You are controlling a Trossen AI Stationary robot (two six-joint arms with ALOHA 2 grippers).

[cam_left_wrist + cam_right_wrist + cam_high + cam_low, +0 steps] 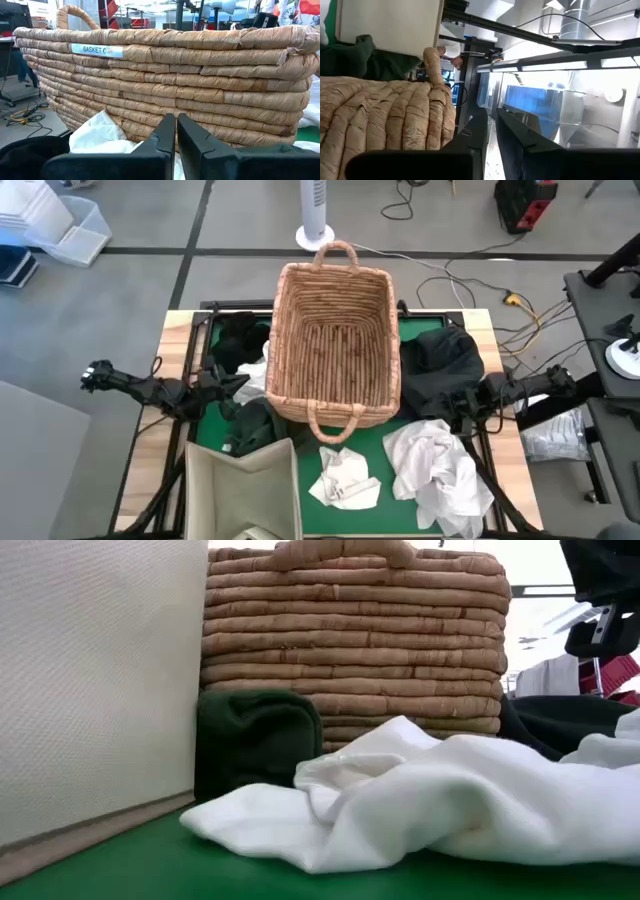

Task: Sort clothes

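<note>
clothes (438, 465) around basket (334, 340) | both grippers' fingers closed, empty

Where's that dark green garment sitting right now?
From above, the dark green garment lies on the table's left half, tucked between the wicker basket and the beige fabric bin, beside the left gripper.

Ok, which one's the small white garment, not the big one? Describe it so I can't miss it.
Start at the wicker basket in the middle of the table. Just off its near handle, on the green mat, lies the small white garment, between the beige fabric bin and a larger white heap. It is the smaller white piece, lying apart from the heap with green mat showing between.
</note>
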